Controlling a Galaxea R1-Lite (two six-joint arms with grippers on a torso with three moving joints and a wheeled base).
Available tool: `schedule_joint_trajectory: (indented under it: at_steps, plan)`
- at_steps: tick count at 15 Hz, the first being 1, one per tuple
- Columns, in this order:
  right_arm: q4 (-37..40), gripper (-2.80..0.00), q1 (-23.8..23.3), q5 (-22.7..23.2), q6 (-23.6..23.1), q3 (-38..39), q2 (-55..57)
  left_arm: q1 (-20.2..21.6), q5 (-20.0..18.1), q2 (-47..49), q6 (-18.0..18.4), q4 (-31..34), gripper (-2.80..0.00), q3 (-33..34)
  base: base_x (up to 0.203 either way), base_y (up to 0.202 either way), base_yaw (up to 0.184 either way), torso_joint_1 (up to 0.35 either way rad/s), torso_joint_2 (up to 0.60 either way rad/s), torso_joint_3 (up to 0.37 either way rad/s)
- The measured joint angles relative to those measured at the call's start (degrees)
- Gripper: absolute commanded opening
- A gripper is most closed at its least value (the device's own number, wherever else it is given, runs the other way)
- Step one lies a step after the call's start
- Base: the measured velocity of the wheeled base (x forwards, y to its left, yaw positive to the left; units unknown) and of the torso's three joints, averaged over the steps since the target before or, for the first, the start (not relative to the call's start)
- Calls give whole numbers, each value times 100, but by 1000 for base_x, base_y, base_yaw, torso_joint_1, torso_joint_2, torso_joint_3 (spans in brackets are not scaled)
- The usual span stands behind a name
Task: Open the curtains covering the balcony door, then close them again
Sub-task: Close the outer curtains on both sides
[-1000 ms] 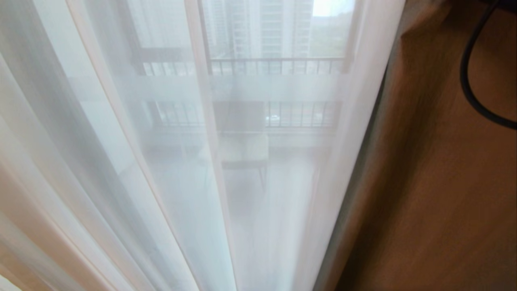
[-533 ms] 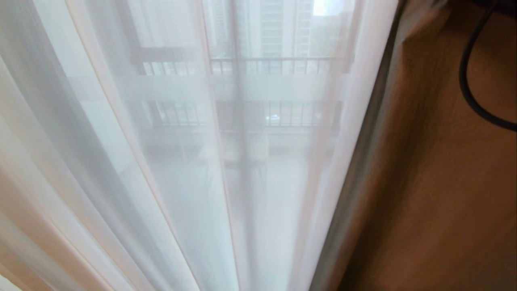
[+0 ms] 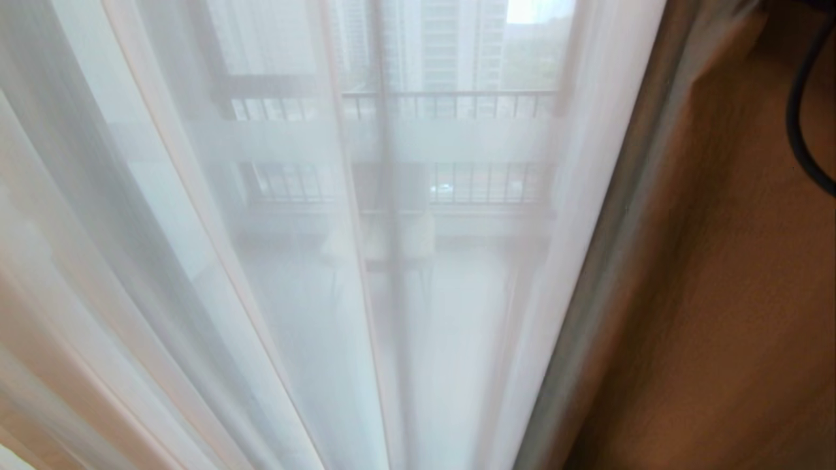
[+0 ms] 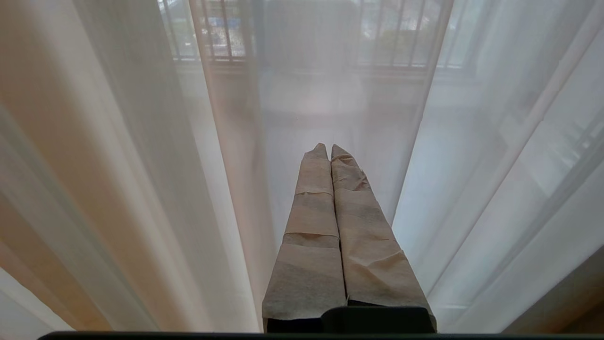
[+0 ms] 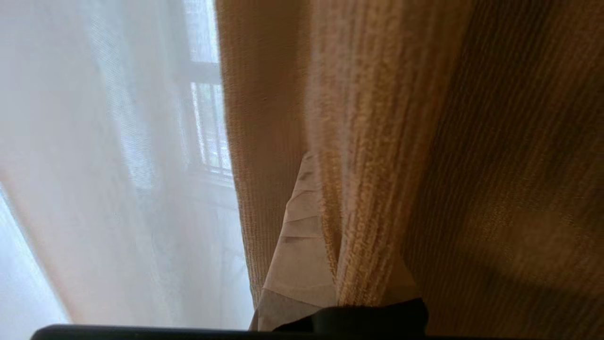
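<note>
Sheer white panels [image 3: 294,261] of the curtains hang in long soft folds across most of the head view, thin enough that the balcony door [image 3: 385,196] shows through as a dark vertical frame with a pale frosted band across the glass. Beyond it stand black railing bars [image 3: 450,104] and blurred tower blocks [image 3: 444,46]. At the right of that view the heavy beige-tan drape [image 3: 718,294] falls in a broad, dense, woven mass, with a black cable [image 3: 800,137] looping across its upper corner.

The left gripper [image 4: 329,150] points at the sheer fabric, its two long tape-wrapped fingers [image 4: 311,226] pressed together with nothing between them; whether the tips touch the cloth cannot be told.

The right gripper [image 5: 325,198] is clamped on a fold of the tan drape [image 5: 368,189]: coarse ribbed weave runs between the fingers, one wrapped finger [image 5: 299,255] showing beside the fold, the other mostly hidden behind it. Sheer fabric [image 5: 118,165] hangs alongside.
</note>
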Motion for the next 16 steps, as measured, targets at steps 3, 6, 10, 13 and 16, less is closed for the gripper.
schedule_joint_trajectory:
  at_steps: [3, 6, 10, 13, 16]
  plan:
    - [79, 0, -6, -53, 1, -10, -169, 1, -2, 0, 0, 1, -280, 0, 0, 0, 0, 0, 0, 0]
    - [118, 0, -9, -64, 2, 21, -357, 1, 0, 0, 2, -1, -280, 0, 0, 0, 0, 0, 0, 0]
    - [280, 0, 0, -62, -10, 239, -767, 1, -3, 0, 2, 1, -280, 0, 0, 0, 0, 0, 0, 0]
    - [392, 0, 2, -57, -11, 711, -1294, 1, 0, 0, -2, -1, -280, 0, 0, 0, 0, 0, 0, 0]
    - [501, 0, 2, -62, -20, 1321, -1909, 1, 0, 0, 0, 3, -280, 0, 0, 0, 0, 0, 0, 0]
